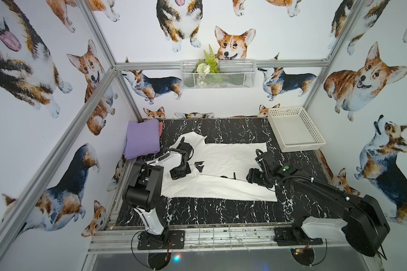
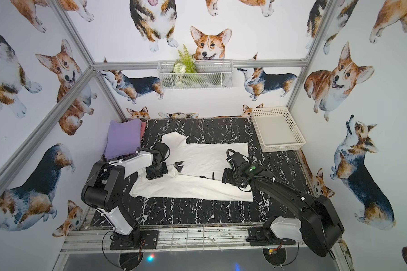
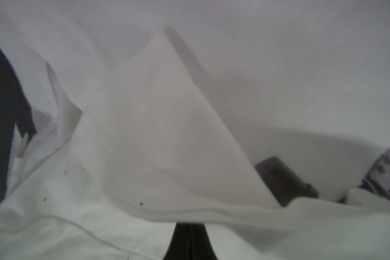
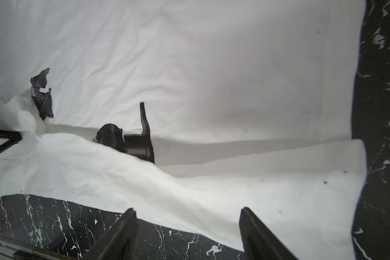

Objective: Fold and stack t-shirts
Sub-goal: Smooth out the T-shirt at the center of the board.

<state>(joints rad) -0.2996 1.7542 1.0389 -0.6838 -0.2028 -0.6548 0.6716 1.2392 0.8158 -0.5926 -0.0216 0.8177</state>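
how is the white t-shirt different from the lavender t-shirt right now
The white t-shirt lies spread across the middle of the table, only partly folded; the lavender t-shirt is a compact folded square in the far left corner. The white t-shirt shows a black print; the lavender t-shirt is plain. The lavender t-shirt rests on pinkish cloth; the white t-shirt lies straight on the table. Both are soft cloth.

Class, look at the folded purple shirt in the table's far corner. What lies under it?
Only a strip of pinkish cloth peeks from beneath the purple shirt along one side. The rest of it is covered, so its shape cannot be seen.
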